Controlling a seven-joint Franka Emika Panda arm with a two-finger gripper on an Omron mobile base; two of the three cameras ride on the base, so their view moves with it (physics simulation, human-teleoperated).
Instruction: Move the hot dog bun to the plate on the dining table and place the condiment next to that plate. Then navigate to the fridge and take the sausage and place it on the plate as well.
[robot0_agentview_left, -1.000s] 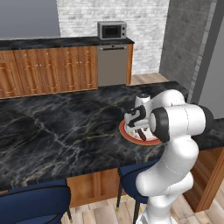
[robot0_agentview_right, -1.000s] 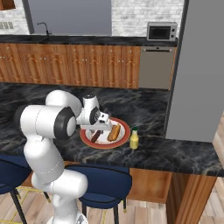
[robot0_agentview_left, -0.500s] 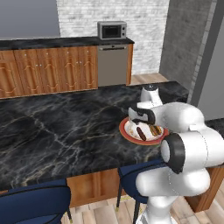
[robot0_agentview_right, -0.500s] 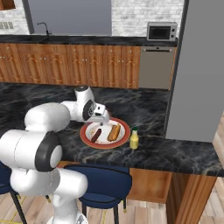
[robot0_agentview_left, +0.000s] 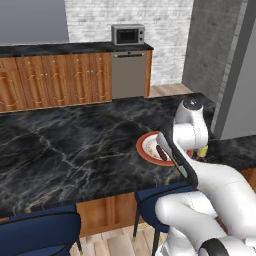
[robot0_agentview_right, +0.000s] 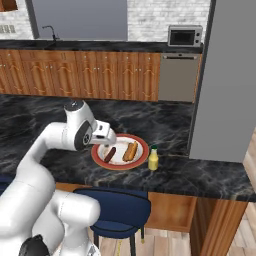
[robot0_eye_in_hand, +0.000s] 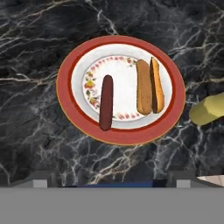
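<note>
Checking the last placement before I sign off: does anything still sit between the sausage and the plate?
No. The sausage already lies on the plate, beside the hot dog bun; nothing visible stands between them.

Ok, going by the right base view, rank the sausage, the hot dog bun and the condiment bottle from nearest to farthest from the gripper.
1. The sausage, on the plate's side nearest the gripper.
2. The hot dog bun, on the plate's far side.
3. The condiment bottle, standing on the dining table just beyond the plate's rim.
</note>
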